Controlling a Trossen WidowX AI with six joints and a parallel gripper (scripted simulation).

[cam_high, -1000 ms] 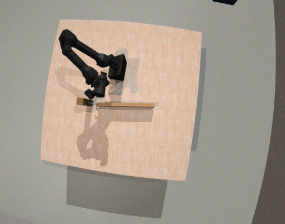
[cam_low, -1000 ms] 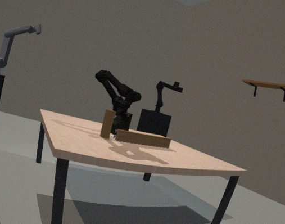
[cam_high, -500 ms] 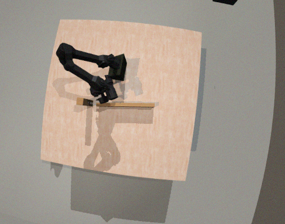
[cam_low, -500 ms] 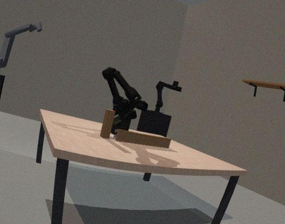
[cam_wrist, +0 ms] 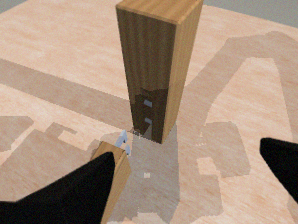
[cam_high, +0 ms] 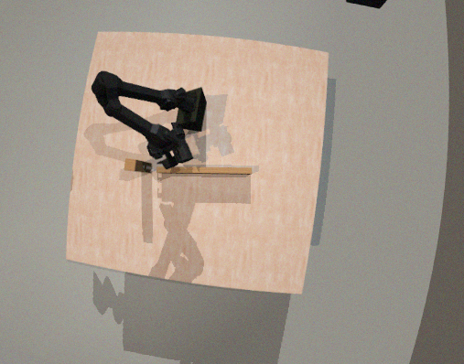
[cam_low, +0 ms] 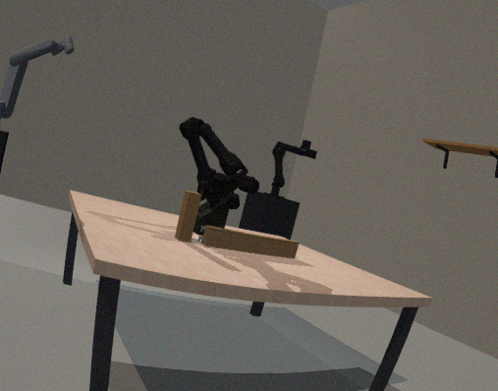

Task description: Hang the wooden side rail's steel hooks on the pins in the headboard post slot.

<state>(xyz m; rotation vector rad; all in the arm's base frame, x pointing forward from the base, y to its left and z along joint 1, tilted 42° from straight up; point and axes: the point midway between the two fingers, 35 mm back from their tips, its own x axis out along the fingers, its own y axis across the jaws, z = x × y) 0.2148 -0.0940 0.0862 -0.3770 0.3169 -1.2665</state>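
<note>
The wooden post (cam_high: 131, 165) (cam_low: 187, 216) (cam_wrist: 150, 55) stands upright on the table. Two small pins (cam_wrist: 148, 103) show low on its shaded face in the wrist view. The wooden rail (cam_high: 218, 170) (cam_low: 253, 242) (cam_wrist: 119, 182) stands on its long edge on the table, its near end just short of the post. Small steel hooks (cam_low: 201, 240) (cam_wrist: 122, 137) stick out from that end across a narrow gap, outside the slot. My gripper (cam_high: 162, 157) (cam_wrist: 185, 152) is open and empty above the rail's hook end. Its left finger hides part of the rail in the wrist view.
The pale wooden table (cam_high: 264, 114) (cam_low: 136, 275) carries the arm's dark base (cam_high: 192, 110) behind the rail. Shadows of arm, post and rail cross the table top. Another black arm (cam_low: 279, 167), a grey arm (cam_low: 32, 51) and a wall shelf (cam_low: 465, 147) stand away from the table.
</note>
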